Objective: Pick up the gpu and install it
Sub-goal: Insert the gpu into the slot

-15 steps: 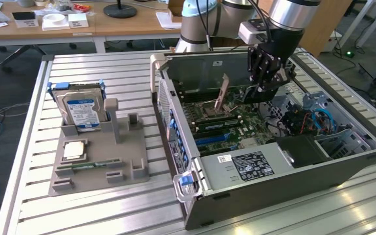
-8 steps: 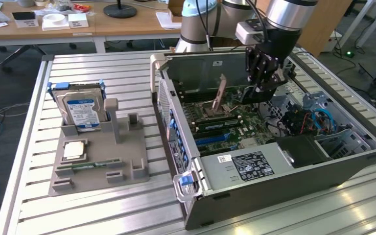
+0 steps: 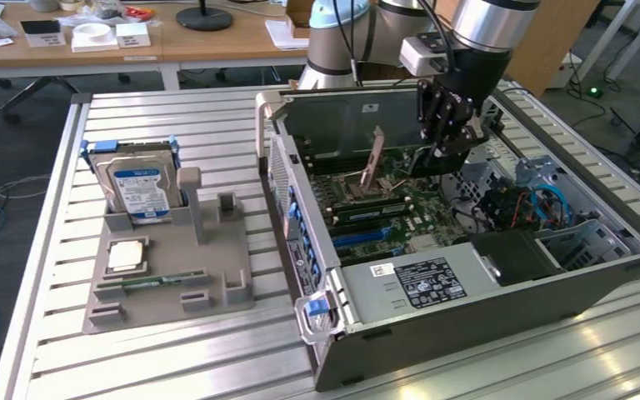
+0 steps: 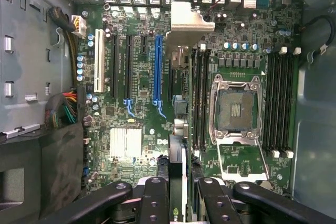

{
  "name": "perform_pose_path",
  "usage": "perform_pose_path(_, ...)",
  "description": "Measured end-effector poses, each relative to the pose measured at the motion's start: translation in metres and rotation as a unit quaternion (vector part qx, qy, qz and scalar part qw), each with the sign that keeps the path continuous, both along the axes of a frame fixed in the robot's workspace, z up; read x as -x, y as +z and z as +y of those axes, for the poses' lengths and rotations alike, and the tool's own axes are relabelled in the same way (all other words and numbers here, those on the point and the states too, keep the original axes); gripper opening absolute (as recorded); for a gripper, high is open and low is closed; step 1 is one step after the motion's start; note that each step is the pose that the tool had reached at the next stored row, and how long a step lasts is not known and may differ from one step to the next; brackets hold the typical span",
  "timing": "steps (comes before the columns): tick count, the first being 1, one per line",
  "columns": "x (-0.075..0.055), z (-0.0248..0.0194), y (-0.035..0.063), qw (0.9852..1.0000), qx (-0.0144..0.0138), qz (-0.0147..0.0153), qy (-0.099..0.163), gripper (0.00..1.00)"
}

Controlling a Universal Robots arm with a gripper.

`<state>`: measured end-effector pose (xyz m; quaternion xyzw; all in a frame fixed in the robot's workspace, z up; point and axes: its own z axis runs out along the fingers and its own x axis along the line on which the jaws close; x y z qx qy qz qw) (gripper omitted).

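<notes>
Toward the exterior view's left edge of the slatted aluminium bench (image 3: 187, 108) lies a grey plastic holder tray (image 3: 226, 283). A silver hard drive with a blue label (image 3: 140, 187) stands upright at the tray's far end. A square silver processor chip (image 3: 127, 256) lies flat nearer the camera, and a slim green memory stick (image 3: 147, 283) rests just beside it.

Across the middle of the bench and toward its edge on the exterior view's right stands an open dark-grey metal computer case (image 3: 487, 321), with a green motherboard (image 3: 409, 217) bared inside.

Over the far part of the case hangs the black end effector (image 3: 450, 142), reaching down among the case walls. Its fingers pinch the gpu (image 3: 442, 160), a thin dark card held on edge above the board.

From the wrist, the end effector (image 4: 181, 187) grips the gpu (image 4: 178, 129) from both sides, the card running edge-on away to its silver end bracket by the case's rear grille. It sits between the long blue expansion slot (image 4: 157, 66) and the silver-framed processor socket (image 4: 236, 109) on the motherboard (image 4: 136, 108). I cannot tell whether its lower edge touches a slot.
</notes>
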<state>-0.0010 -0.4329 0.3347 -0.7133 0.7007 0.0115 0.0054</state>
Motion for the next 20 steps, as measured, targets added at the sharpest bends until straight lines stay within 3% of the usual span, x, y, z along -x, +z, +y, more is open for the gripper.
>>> perform_pose_path(7, 0.000, -0.0002, -0.0003, 1.0000, 0.0000, 0.0000, 0.000, 0.26)
perform_pose_path(20, 0.005, -0.0028, -0.0147, 1.0000, 0.0000, -0.0002, 0.001, 0.26)
